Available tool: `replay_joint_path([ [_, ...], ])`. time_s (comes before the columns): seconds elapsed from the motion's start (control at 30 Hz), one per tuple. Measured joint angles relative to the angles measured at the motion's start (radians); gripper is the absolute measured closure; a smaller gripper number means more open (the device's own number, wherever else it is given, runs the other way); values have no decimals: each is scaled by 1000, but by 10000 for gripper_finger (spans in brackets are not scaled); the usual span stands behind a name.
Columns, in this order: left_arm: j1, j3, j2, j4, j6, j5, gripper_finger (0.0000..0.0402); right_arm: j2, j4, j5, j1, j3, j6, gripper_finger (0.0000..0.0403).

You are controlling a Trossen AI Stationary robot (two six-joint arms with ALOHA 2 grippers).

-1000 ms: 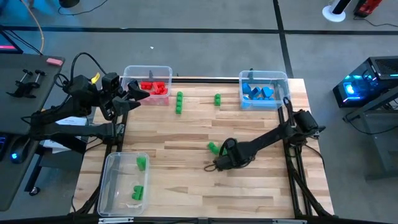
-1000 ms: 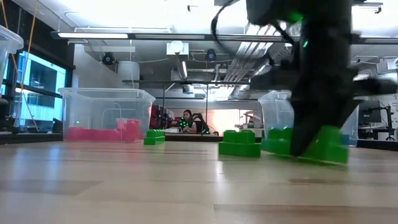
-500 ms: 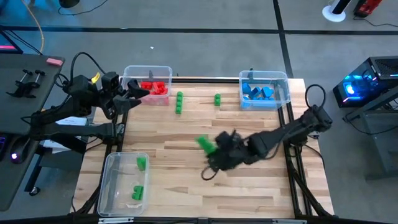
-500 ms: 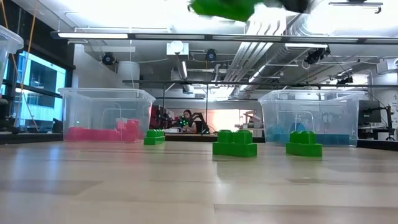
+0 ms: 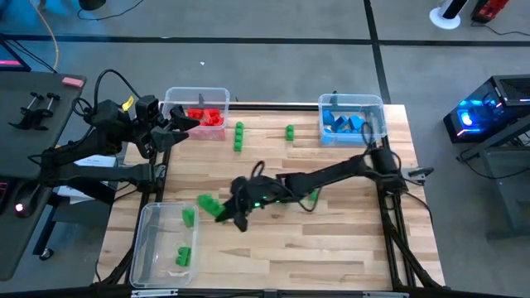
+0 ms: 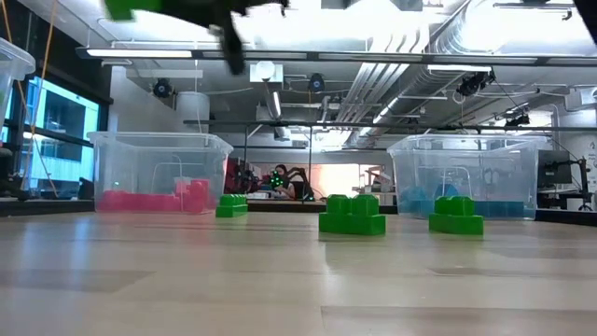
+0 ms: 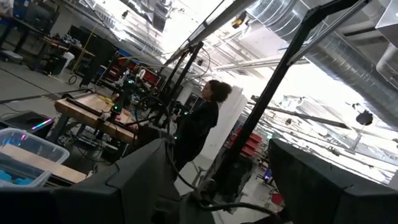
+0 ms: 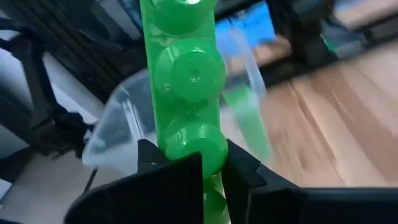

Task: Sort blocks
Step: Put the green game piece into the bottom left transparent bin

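My right gripper (image 5: 230,209) reaches across the table toward its left side and is shut on a green block (image 5: 207,204), just right of the clear bin (image 5: 149,248) that holds green blocks (image 5: 184,255). The low view shows this block (image 6: 131,7) high up at the picture's top. In the right wrist view the studded green block (image 8: 186,68) sticks out past the fingers. More green blocks rest flat on the table (image 5: 238,136) (image 5: 290,132) (image 6: 352,215) (image 6: 456,215). My left gripper (image 5: 184,122) waits open by the red bin (image 5: 197,112). My right gripper pinches the green block between its two fingers (image 8: 171,171), gripping one end of it (image 8: 198,155). The rest of the block, a row of studs, sticks out beyond the fingertips. It is lifted clear of the table, beside the clear bin's right wall.
A bin of red blocks (image 6: 159,173) stands at the far left, a bin of blue blocks (image 5: 352,120) at the far right. The right arm (image 5: 331,175) lies across the table's middle. A person (image 7: 199,124) shows in the room beyond.
My right gripper, shut on a green block at the table's middle, has lifted it clear and carried it toward the left, to the green-block bin. A second green block has stayed on the table where it was.
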State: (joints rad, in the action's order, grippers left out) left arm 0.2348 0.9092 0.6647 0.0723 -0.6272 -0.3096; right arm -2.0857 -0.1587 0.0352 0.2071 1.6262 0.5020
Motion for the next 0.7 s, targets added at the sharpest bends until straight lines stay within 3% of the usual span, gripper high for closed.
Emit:
replay_joint_path([
  [0.2,0,0,0,0,-19,0,129,-187,26,81,-18,359,-166,403],
  [0.4,0,0,0,0,-23,1,129,-405,159,137,-42,706,-205,403],
  [0.43,0,0,0,0,-24,1,129,-432,162,143,-44,735,-194,403],
  [0.57,0,0,3,-3,-24,1,129,-448,1,133,-51,639,-102,403],
  [0.7,0,0,6,-9,-25,2,129,-449,1,114,-49,611,-57,401],
])
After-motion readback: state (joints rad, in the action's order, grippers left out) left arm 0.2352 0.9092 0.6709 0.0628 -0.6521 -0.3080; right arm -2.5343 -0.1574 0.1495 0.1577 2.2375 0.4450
